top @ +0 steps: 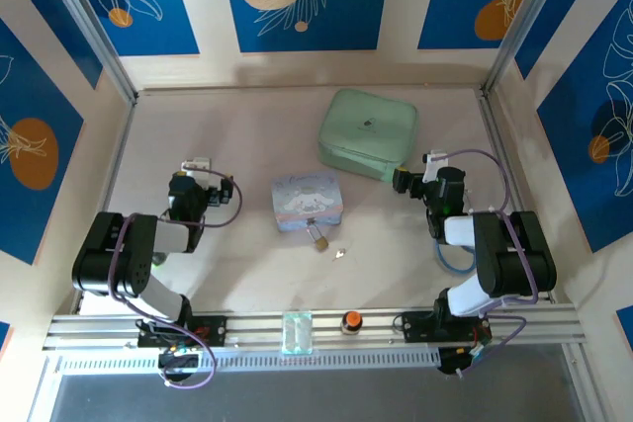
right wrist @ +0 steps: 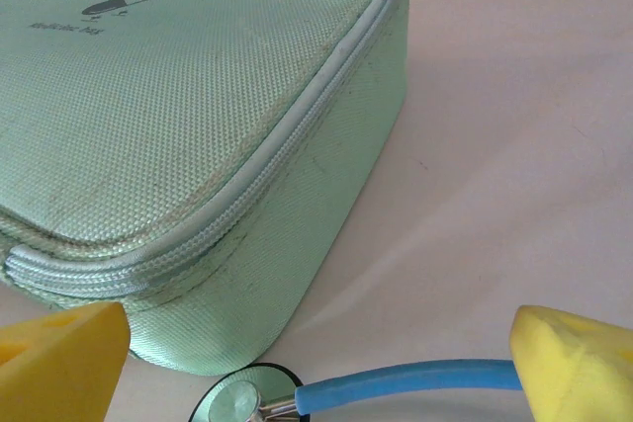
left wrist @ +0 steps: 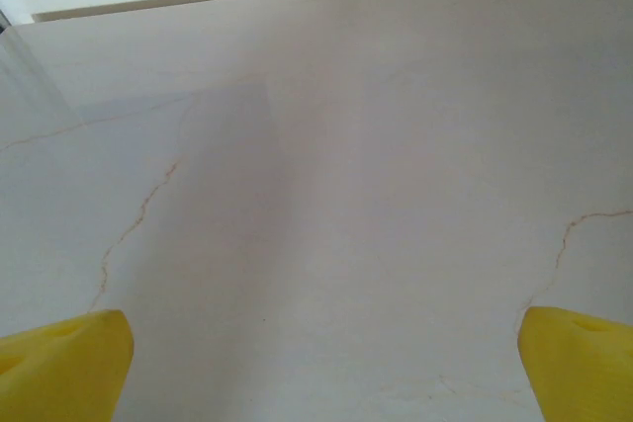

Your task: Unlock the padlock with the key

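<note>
The tiny brass padlock [top: 318, 240] lies on the table just in front of the pale-blue cartoon tin [top: 307, 202]. The small silvery key [top: 339, 254] rests a little to its right, apart from it. My left gripper [top: 198, 167] sits far to the left of both, open, its yellow pads [left wrist: 61, 365] wide apart over bare table. At the right, my right gripper [top: 413, 177] is open too, yellow pads [right wrist: 59, 361] spread beside the green pouch, with a stethoscope lying between them.
A mint-green zipped pouch [top: 367, 132] lies at the back centre-right; its corner [right wrist: 198, 195] is close to my right fingers. A stethoscope head [right wrist: 237, 404] with blue tube [right wrist: 406, 385] lies beneath the right gripper. An orange-topped knob [top: 350, 322] and a clear block [top: 297, 333] sit on the front rail.
</note>
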Controlling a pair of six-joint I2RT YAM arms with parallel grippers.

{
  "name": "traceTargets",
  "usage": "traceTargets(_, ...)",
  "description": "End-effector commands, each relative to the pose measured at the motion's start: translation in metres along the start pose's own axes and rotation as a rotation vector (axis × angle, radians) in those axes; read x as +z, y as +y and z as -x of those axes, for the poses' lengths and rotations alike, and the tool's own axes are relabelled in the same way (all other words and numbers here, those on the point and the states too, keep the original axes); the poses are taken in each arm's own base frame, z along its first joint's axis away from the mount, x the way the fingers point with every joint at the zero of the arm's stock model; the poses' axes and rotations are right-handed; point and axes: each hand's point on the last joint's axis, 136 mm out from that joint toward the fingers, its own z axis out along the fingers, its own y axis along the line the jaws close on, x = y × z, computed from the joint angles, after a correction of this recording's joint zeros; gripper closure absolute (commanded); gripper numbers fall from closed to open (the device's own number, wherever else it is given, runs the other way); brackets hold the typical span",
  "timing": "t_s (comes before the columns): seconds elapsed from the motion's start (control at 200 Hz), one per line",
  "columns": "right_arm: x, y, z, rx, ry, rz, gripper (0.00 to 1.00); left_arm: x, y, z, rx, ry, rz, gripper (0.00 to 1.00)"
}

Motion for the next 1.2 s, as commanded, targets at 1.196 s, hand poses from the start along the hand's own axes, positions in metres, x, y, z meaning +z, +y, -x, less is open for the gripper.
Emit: traceTargets(1.196,0.0035,0.0004,0.0141,0.013,-0.038,0.013,0.01,0.0030,0.0000,0.0102,0.007,-0.033,-0.020,0.01)
